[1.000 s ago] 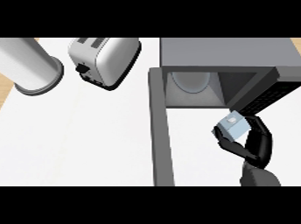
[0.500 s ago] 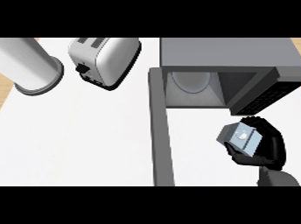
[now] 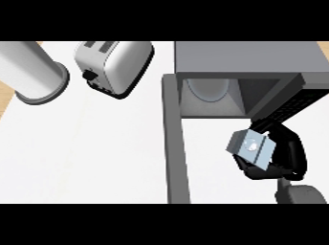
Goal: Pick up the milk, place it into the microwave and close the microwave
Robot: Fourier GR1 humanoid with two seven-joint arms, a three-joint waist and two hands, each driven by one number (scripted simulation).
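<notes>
milk: small grey-blue carton, tilted | right hand: fingers curled round it | microwave: open

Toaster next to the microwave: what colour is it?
White, with a black knob; the toaster shows in the head view.

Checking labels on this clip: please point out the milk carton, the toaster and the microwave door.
milk carton (image 3: 253, 146), head view, on its light top face.
toaster (image 3: 118, 67), head view, on its silver top.
microwave door (image 3: 174, 143), head view, on the middle of the swung-open grey panel.
</notes>
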